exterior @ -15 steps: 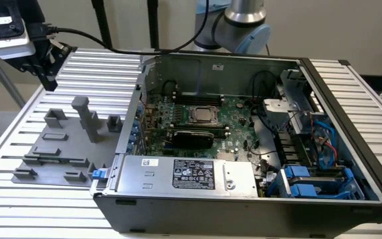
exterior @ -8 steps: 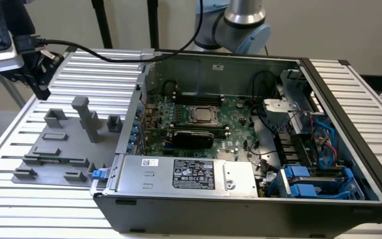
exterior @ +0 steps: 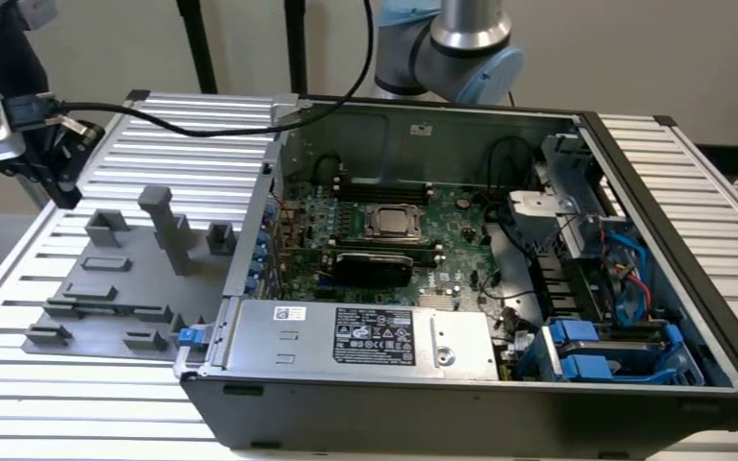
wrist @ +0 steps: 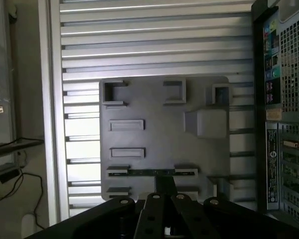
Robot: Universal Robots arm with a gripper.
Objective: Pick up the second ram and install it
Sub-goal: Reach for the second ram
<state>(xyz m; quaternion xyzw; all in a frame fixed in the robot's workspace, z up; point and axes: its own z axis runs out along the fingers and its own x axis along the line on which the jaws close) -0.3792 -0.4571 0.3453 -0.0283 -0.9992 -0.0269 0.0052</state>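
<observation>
The second ram (exterior: 115, 309) is a thin green stick standing on edge in the holders of a grey fixture plate (exterior: 107, 283) on the exterior view's left. In the wrist view the ram (wrist: 150, 173) spans two holders on the plate (wrist: 159, 134). My gripper (exterior: 66, 192) hangs well above the plate, shut with nothing in it. From the wrist view the gripper (wrist: 164, 185) shows its dark fingers together, just short of the ram's middle.
An open computer case (exterior: 676, 192) stands on the slatted aluminium table (exterior: 36, 384), to the exterior view's right of the plate. Inside are the green motherboard (exterior: 459, 235), long black slots (exterior: 382, 189) and a power supply (exterior: 369, 336). Grey posts (exterior: 158, 226) rise from the plate.
</observation>
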